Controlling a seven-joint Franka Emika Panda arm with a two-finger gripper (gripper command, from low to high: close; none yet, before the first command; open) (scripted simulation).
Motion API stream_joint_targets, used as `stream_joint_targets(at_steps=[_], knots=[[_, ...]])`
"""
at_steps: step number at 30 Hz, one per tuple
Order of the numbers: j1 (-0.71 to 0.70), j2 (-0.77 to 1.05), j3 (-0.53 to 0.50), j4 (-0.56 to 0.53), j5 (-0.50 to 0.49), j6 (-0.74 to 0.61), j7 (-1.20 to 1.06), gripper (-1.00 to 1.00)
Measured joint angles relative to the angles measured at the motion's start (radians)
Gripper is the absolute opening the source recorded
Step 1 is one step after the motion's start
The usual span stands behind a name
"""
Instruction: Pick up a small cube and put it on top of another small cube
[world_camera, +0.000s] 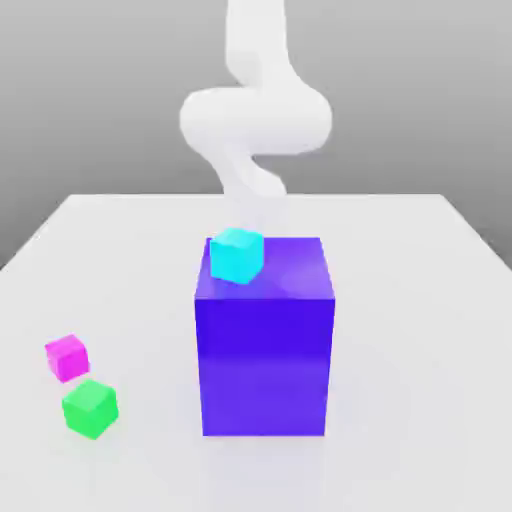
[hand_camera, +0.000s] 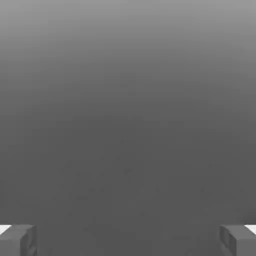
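One magenta cube (world_camera: 67, 358), exterior view's left, well apart from tool (hand_camera: 128, 241); tool's fingers spread wide.

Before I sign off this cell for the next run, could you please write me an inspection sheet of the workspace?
Surface: pale table, smooth, with faint reflections.
Job's things: magenta cube on the table at the exterior view's left, close to the green cube; nothing stacked on either.
Clutter: large blue-violet block upright, with a cyan cube on its top.
Gripper: fingers wide apart in the hand view, nothing between the fingertips.
Cables: nothing seen.
Surroundings: plain grey background; white arm beyond the block.
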Motion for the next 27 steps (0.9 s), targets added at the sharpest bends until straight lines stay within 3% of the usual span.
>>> stream_joint_targets(at_steps=[9, 16, 22, 27], knots=[[-0.195, 0.299, -0.12, -0.166, -0.095, 0.186, 0.053, 0.0], [-0.317, 0.527, -0.253, -0.293, -0.101, 0.332, 0.045, 0.0], [-0.419, 0.732, -0.346, -0.403, 0.044, 0.46, -0.068, 0.0], [-0.534, 0.914, -0.219, -0.404, 0.267, 0.586, -0.232, 0.0]])
